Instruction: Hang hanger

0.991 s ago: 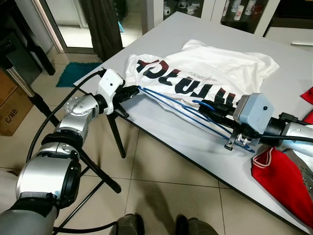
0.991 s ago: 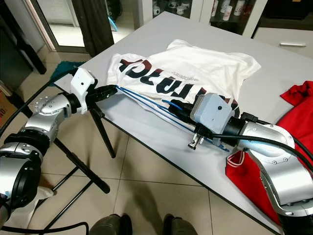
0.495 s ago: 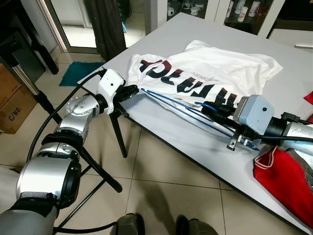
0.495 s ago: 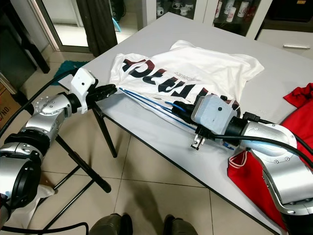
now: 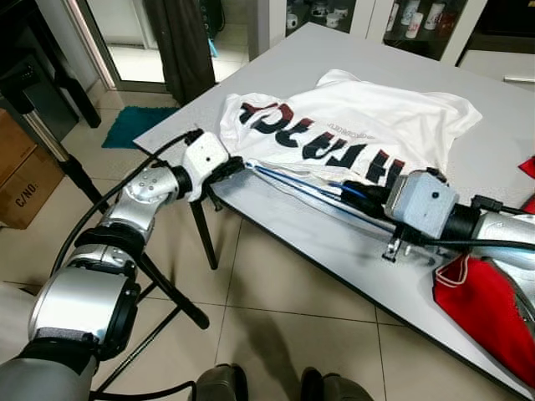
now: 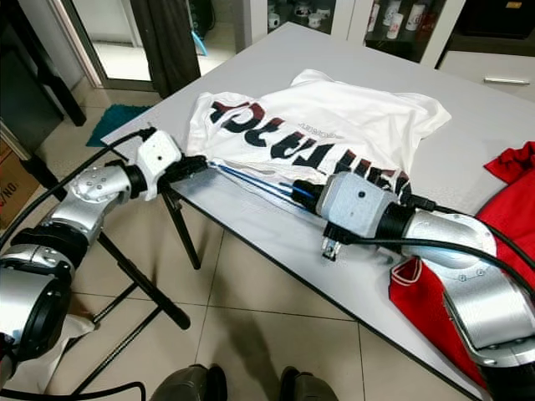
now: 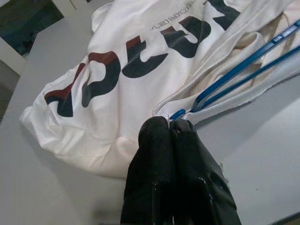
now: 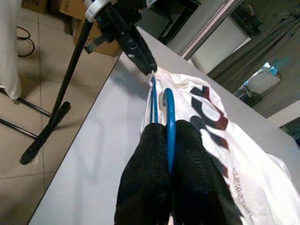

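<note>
A blue wire hanger (image 5: 301,185) lies on the grey table (image 5: 318,246), partly tucked under the hem of a white T-shirt (image 5: 359,125) with black and red letters. My left gripper (image 5: 238,164) is at the table's left corner, shut on the hanger's near end (image 7: 180,113) right at the shirt hem. My right gripper (image 5: 355,194) reaches in from the right, shut on the hanger's blue hook (image 8: 168,112), which runs between its fingers (image 8: 147,154). The hanger's two blue bars (image 7: 234,65) run along the shirt's edge, and their middle is visible.
A red garment (image 5: 489,309) lies on the table at the right. A black tripod stand (image 5: 167,284) stands on the tiled floor beside the table's corner. There is a cardboard box (image 5: 21,180) at far left and a teal mat (image 5: 134,125) near the doorway.
Both grippers have stayed about where they were: the left one at the table corner, the right one by the shirt. More of the hanger now lies under the hem.
</note>
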`<state>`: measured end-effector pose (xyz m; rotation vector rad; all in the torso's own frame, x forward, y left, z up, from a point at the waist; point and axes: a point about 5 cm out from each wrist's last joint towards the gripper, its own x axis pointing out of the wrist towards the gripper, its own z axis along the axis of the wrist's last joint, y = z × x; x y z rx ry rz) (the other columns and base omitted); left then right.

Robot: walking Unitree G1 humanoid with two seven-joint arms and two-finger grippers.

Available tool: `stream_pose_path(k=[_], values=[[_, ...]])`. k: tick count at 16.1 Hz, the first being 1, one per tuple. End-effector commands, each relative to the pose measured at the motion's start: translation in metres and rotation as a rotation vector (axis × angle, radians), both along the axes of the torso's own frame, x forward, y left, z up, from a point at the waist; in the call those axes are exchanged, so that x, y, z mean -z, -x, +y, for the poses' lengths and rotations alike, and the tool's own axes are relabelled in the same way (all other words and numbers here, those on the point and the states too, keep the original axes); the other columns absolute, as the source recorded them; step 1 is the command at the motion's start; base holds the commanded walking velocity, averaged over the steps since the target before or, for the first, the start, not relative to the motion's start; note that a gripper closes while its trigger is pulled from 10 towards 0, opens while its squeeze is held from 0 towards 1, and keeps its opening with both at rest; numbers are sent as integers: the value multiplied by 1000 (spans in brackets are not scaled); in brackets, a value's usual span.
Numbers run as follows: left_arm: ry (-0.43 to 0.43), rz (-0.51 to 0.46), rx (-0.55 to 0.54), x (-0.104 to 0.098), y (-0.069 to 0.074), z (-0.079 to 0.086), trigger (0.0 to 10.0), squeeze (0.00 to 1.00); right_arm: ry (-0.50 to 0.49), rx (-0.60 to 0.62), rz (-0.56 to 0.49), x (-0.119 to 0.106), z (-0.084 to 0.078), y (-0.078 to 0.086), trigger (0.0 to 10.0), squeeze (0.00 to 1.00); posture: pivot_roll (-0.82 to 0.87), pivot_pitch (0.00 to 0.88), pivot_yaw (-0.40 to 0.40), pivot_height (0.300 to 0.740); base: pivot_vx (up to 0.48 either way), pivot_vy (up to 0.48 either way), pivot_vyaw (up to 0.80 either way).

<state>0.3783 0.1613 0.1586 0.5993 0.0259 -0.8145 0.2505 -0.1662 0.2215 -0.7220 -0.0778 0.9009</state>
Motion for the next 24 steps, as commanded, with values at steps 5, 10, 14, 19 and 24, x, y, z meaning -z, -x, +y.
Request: stream_pose_path(k=[5, 10, 14, 19, 24], values=[[-74, -90, 30, -8, -2, -8, 10000, 0, 17, -10, -32, -3, 14, -6, 10000, 0, -191, 58, 53, 740, 0, 0, 0], [-37, -108, 36, -2, 4, -5, 10000, 0, 32, -3, -14, 4, 23, -1, 10000, 0, -184, 126, 83, 740, 0, 0, 0], [-32, -115, 27, 1, 7, -1, 10000, 0, 8, -18, 7, 11, 36, 2, 10000, 0, -159, 139, 109, 740, 0, 0, 0], [-12, -162, 54, -10, 5, -8, 10000, 0, -62, 61, -23, 9, 53, -11, 10000, 0, -139, 132, 122, 740, 0, 0, 0], [-18, -156, 70, -6, 8, -11, 10000, 0, -89, 150, -45, 3, 50, -20, 10000, 0, -138, 127, 123, 740, 0, 0, 0]])
